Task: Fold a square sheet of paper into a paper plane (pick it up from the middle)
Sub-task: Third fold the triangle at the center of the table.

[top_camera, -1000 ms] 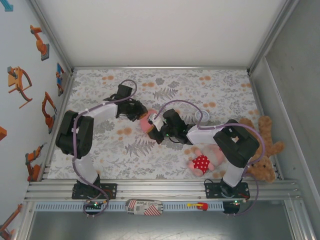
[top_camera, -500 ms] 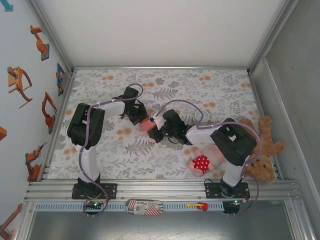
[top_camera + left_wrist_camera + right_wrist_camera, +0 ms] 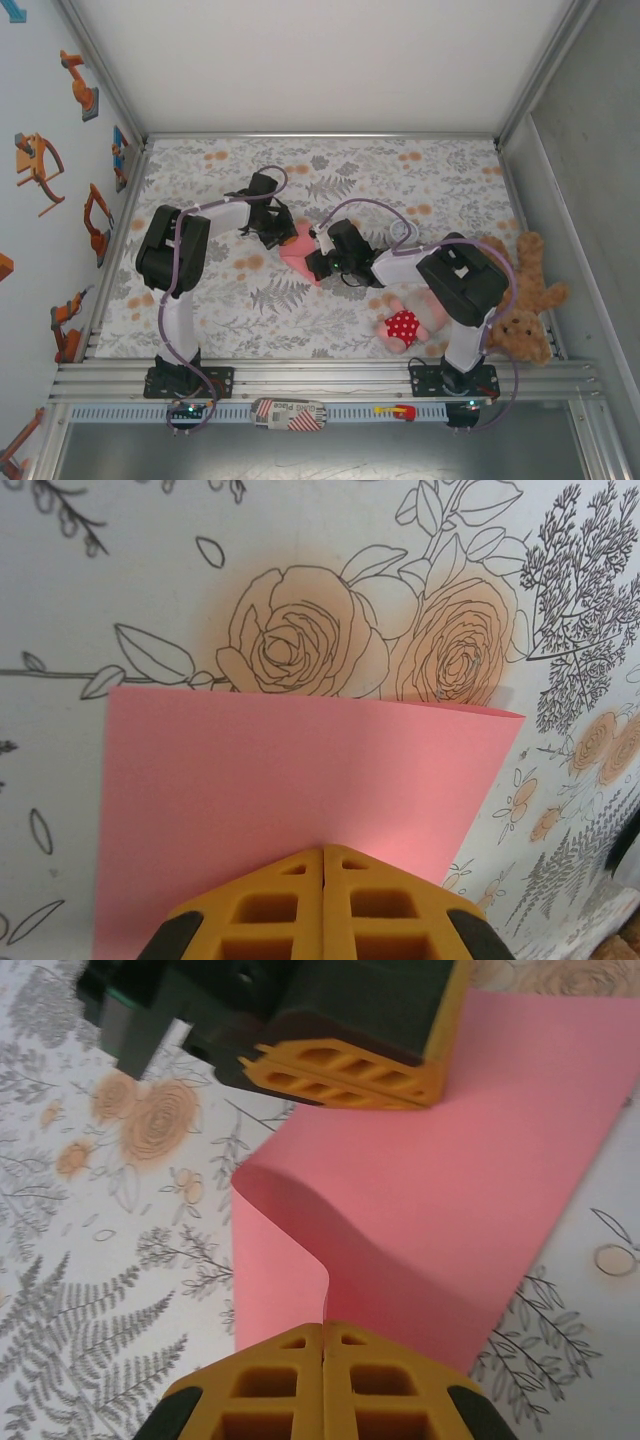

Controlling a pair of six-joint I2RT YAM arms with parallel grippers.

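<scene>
Top external has the paper (image 3: 298,254) near the middle of the table (image 3: 430,180), left gripper (image 3: 286,236) clamped on its 10 o'clock edge, right gripper (image 3: 314,262) clamped on its 4 o'clock edge, bowing between them, and I reckon the crease runs upper left to lower right.

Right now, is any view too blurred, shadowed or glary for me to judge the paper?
Left wrist: square sheet of paper sharp, unevenly lit, a bright patch near the fingertips. Right wrist: its curl crisp, softly shaded inside. Top external: no glare, but the sheet is small there and partly hidden by the right arm.
</scene>
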